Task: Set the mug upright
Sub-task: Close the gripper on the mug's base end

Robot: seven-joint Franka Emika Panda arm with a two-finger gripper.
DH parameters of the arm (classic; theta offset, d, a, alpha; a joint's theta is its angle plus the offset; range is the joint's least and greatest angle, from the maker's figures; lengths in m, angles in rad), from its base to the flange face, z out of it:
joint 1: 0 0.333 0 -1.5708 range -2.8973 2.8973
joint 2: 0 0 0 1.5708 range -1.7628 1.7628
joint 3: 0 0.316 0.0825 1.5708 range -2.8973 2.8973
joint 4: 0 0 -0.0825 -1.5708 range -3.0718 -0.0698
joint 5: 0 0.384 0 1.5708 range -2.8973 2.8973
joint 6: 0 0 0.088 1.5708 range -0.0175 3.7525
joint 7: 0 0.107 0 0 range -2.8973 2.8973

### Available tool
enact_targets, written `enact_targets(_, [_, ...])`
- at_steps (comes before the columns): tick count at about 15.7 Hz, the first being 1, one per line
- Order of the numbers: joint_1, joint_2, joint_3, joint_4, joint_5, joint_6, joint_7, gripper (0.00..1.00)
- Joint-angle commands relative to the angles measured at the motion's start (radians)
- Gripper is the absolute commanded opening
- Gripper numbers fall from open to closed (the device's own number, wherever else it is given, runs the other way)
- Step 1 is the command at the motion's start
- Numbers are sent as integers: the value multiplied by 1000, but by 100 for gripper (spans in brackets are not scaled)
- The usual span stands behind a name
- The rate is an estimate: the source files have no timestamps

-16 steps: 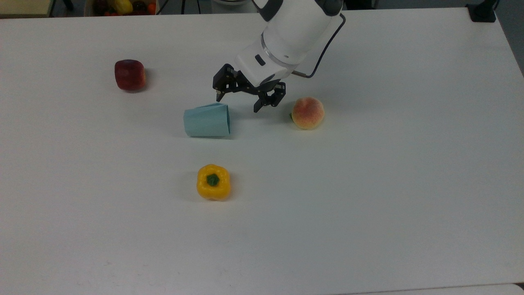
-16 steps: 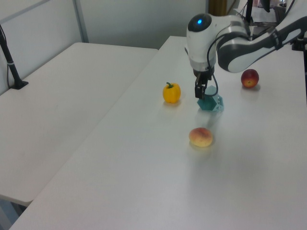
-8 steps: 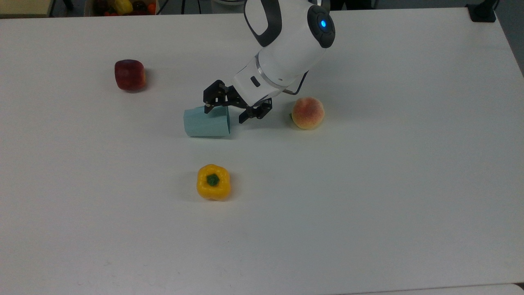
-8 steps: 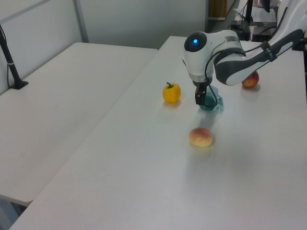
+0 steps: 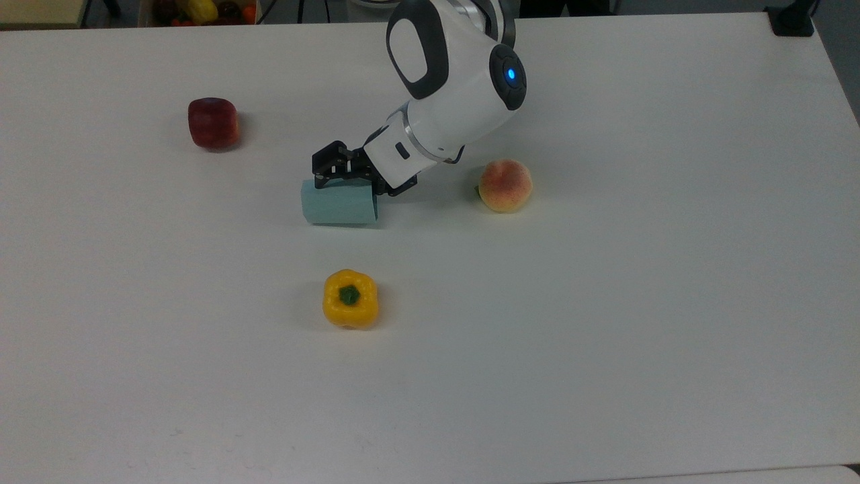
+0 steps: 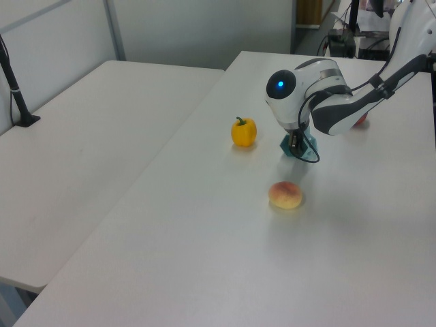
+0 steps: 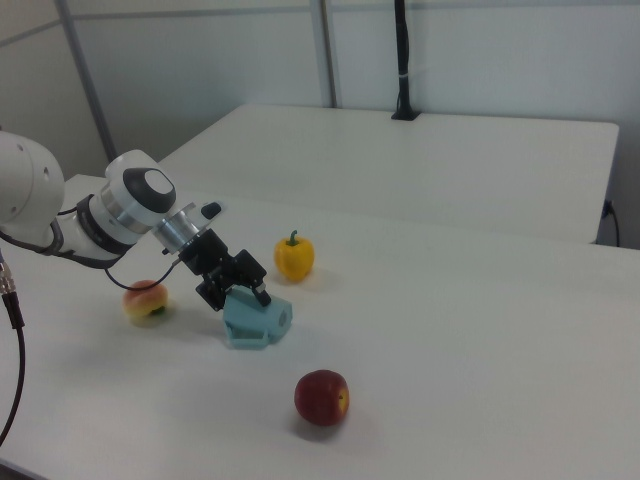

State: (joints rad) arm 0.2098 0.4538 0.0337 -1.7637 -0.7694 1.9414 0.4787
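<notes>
Under the gripper: the mug on its side.
Fingers spread, straddling the mug's rim end on the table.

A robotics lab: plain white worktops pushed together, pale partition walls behind, a black pole mount at twelve o'clock in the right view, cabled equipment beyond.

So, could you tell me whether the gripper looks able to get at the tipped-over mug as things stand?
Probably yes. The gripper is open, right at the mug, which lies on its side on the table. The peach, yellow bell pepper and red apple all sit apart from it, leaving the way free.
</notes>
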Motion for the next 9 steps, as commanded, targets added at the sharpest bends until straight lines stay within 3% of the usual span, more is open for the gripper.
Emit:
enact_targets(1, [-3,-20,-8,-40,-1,24,5,24])
enact_targets(3, [-4,-27,-6,-36,10,19,-5,2])
enact_targets(6, [-18,-53,-6,-34,27,19,-40,0])
enact_targets(9, [-24,-87,-6,-14,103,18,-107,0])
